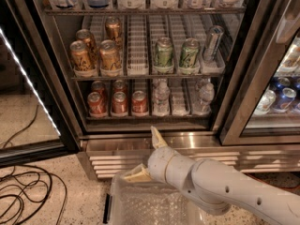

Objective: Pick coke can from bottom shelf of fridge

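The fridge [236, 74] stands with its left door open. On the bottom shelf [150, 118], several red coke cans stand in lanes at the left; the front three are the left one [96, 104], the middle one [119, 102] and the right one [139, 102]. My gripper [146, 156] is open and empty. It hangs low in front of the steel louvred grille [112, 157], below the shelf and slightly right of the red cans. One finger [156, 138] points up at the shelf and the other [136, 174] points left.
Water bottles [161, 97] stand right of the coke cans. The rack above holds gold-brown cans [108, 55], green cans [163, 53] and a tilted silver can [213, 42]. A clear plastic bin [140, 205] sits under my arm. Black cables [23, 191] lie on the floor at left. The open door [28, 86] stands at left.
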You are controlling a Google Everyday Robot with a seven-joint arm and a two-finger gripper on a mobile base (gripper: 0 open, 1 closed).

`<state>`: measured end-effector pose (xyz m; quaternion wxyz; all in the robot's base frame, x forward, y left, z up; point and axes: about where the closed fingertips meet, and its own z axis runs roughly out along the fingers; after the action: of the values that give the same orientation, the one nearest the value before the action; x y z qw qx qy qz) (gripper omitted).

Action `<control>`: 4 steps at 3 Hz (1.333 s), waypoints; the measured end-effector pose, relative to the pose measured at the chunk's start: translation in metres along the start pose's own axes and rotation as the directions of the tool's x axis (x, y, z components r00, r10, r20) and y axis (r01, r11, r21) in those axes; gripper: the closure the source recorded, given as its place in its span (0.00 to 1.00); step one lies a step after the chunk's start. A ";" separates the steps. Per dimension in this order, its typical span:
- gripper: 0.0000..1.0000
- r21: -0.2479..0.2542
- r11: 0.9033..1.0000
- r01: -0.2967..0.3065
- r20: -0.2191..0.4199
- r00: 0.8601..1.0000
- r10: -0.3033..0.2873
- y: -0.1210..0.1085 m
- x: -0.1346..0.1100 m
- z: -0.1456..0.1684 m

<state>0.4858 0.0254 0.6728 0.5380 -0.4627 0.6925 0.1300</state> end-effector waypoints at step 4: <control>0.00 0.071 0.996 -0.057 0.217 0.975 0.040 0.020 -0.012 0.087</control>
<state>0.5248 0.1014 0.6429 0.6240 -0.4078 0.6457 0.1657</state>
